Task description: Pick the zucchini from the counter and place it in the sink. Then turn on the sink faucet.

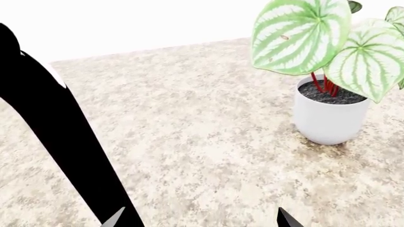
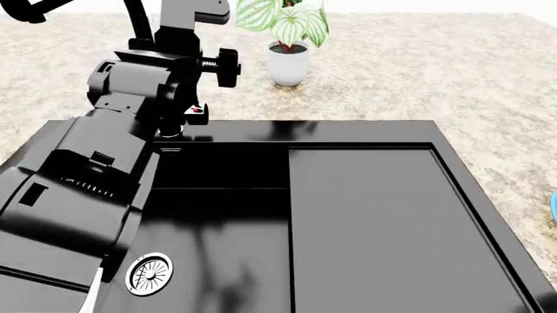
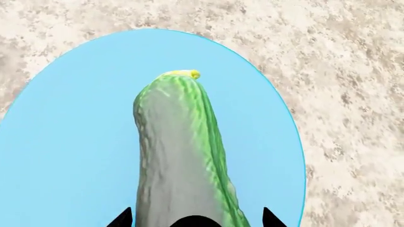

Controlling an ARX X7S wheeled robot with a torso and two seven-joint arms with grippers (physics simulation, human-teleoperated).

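Observation:
The zucchini [image 3: 180, 151], green with a yellow tip, lies on a round blue plate [image 3: 63, 142] on the speckled counter [image 3: 353, 71]. My right gripper [image 3: 197, 218] is open, with one fingertip on each side of the zucchini's near end and a small gap on both sides. It is out of the head view. The black sink [image 2: 366, 222] fills the head view, with its chrome drain [image 2: 150, 274]. The faucet's lever with the red dot [image 2: 195, 111] shows beside my left arm [image 2: 130, 130]. My left gripper [image 1: 200, 218] is open and empty above bare counter [image 1: 202, 132].
A white pot with a striped-leaf plant [image 2: 288, 59] stands behind the sink and shows in the left wrist view [image 1: 330, 113]. A black bar [image 1: 57, 127] crosses that view beside the left fingertip. The blue plate's edge [image 2: 554, 205] shows right of the sink.

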